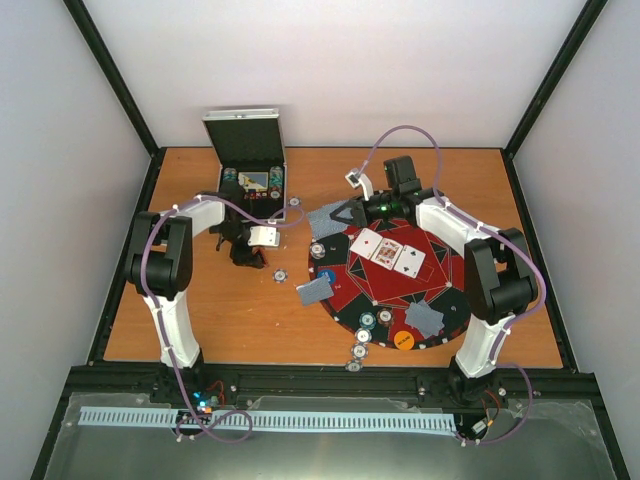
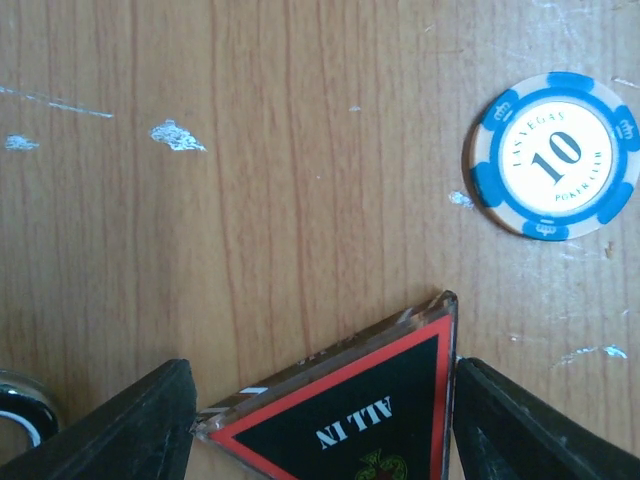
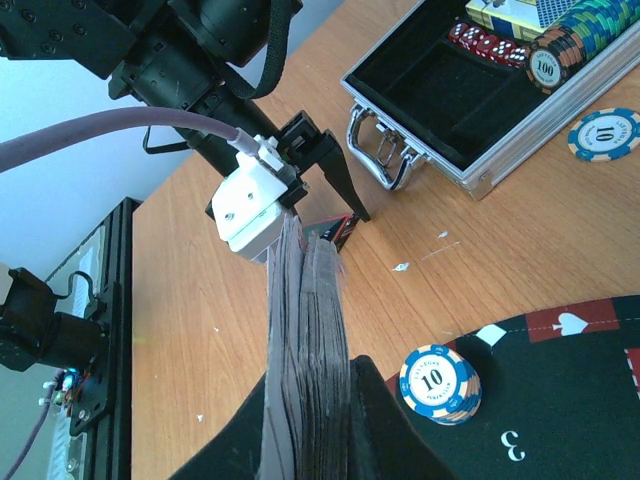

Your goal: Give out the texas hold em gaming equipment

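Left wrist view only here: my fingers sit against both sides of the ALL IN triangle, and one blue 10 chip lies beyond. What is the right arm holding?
Observer: The right fingers are shut on a deck of cards, held on edge.
Operator: Anything dealt yet?
Observer: Three face-up cards lie in a row at the middle of the round mat.
Operator: Where's the case?
Observer: The open metal case stands at the far edge of the table, left of the mat.
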